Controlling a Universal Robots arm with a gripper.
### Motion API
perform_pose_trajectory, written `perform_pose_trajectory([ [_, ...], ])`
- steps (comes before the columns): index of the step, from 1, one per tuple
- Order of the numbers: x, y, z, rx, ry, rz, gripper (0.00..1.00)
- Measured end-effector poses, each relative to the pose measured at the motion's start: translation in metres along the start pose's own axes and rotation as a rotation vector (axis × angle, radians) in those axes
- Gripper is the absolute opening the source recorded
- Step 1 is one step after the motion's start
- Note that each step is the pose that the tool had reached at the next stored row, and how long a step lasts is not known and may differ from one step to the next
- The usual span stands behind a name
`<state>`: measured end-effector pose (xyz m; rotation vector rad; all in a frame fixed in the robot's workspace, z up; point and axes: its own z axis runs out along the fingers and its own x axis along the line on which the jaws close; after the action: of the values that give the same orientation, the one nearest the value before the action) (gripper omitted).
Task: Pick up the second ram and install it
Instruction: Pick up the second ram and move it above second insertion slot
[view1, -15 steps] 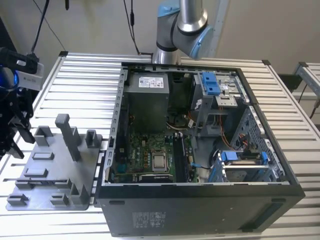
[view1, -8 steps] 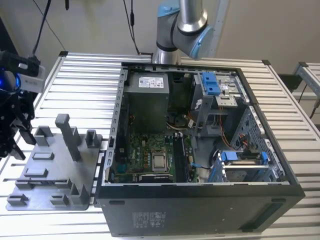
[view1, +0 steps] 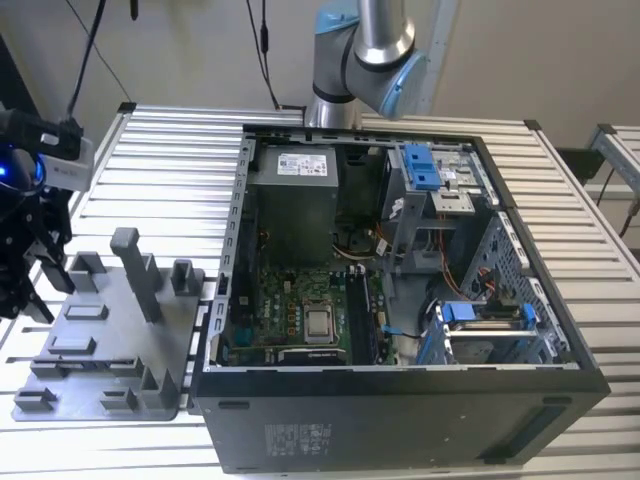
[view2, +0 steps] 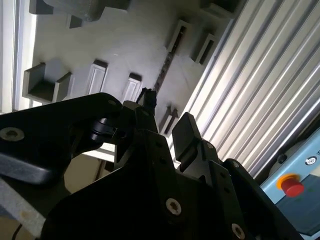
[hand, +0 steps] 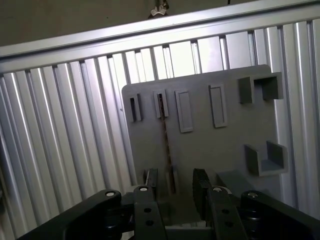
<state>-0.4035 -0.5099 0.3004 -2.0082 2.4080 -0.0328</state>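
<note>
Gripper (hand: 175, 185) hovers, jaws apart, over the second ram (hand: 165, 135).

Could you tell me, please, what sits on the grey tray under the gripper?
A thin dark ram stick stands on edge on the grey tray, in line with the gap of the open gripper. Its near end is in view between the gripper's fingers.

**Cut edges and covered parts**

In the exterior view the gripper (view1: 28, 285) is a dark shape cut by the left edge, and the arm (view1: 365, 45) is cut by the top edge. In the first wrist view the second ram (hand: 165, 135) shows only its thin edge, and its near end is in view between the gripper's fingers. In the second wrist view the gripper covers much of the grey tray (view2: 125, 45), and the right edge cuts a panel (view2: 307, 172).
</note>
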Motion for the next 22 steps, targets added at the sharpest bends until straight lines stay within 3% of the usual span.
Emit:
perform_pose_trajectory([
  [22,-0.0005,0.0004,0.0164,-0.0001,0.0001,0.0,0.42],
])
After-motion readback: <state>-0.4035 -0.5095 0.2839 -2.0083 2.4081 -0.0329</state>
